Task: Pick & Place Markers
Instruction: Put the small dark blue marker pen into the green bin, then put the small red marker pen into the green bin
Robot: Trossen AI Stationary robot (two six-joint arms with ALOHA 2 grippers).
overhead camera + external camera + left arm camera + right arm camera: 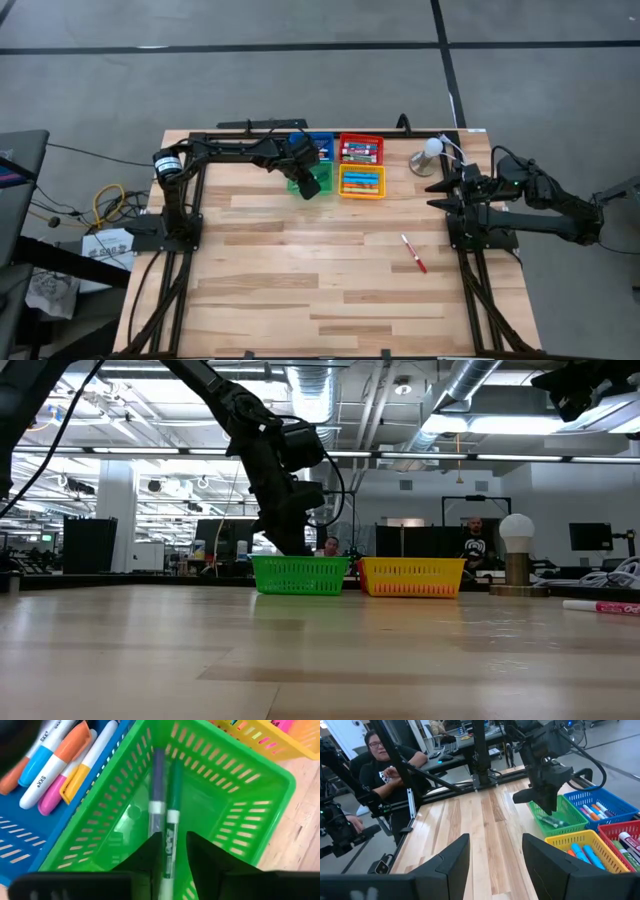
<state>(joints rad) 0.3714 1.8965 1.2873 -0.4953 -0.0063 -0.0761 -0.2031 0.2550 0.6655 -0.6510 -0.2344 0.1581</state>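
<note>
My left gripper (173,845) hangs in the green bin (310,183), fingers pointing down and a little apart. A white marker with a green cap (173,815) lies lengthwise between them; a strip of green bin floor shows beside one finger. A purple-capped marker (157,795) lies next to it on the bin floor. A red marker (413,253) lies on the bare table toward the right. My right gripper (495,855) waits open above the table's right edge (450,190), holding nothing.
The blue bin (322,144), red bin (360,148) and yellow bin (361,181) stand by the green one near the far edge, each with markers inside. A white lamp (430,153) stands right of them. A person (385,760) sits beyond the table's left side.
</note>
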